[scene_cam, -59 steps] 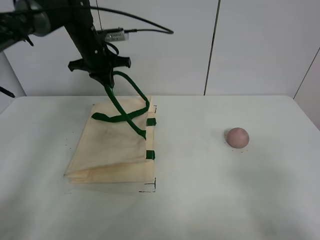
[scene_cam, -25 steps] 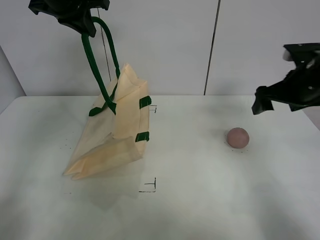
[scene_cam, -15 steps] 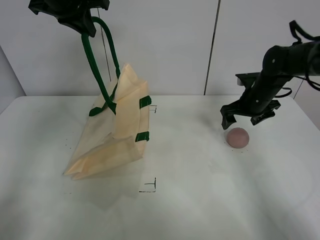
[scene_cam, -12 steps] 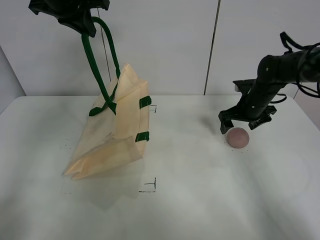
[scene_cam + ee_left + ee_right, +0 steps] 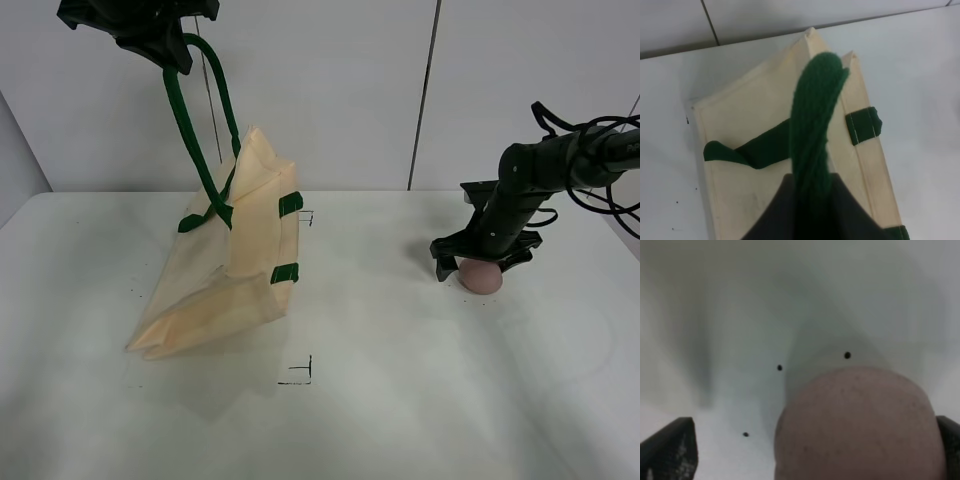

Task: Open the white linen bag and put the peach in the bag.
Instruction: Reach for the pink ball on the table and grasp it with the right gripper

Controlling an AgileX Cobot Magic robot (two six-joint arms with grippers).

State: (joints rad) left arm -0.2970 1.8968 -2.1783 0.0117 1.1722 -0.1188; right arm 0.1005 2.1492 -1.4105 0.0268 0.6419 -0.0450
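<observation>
From the high camera, the white linen bag [image 5: 225, 270] hangs tilted from the left gripper [image 5: 165, 50], which is clenched on one green handle [image 5: 190, 130] high above the table [image 5: 400, 390]. The bag's lower edge rests on the tabletop and its inside is hidden. The peach [image 5: 484, 281] lies on the table well apart from the bag, directly under the right gripper [image 5: 478, 268], whose jaws are spread to either side of the fruit. Two black corner marks [image 5: 300, 372] sit on the table near the bag; the stretch between bag and peach is bare tabletop

In the left wrist view, the held handle runs down into the closed jaws. Below it the cream cloth shows its rim with the sides close together, the other handle [image 5: 755, 152] lying flat on the cloth, and a green tab [image 5: 865, 125] at the edge

In the right wrist view, the peach fills the space between the dark fingertips [image 5: 670, 450], almost against one and clearly apart from the other; the jaws are released. Small black dots [image 5: 779, 367] mark the table beyond
</observation>
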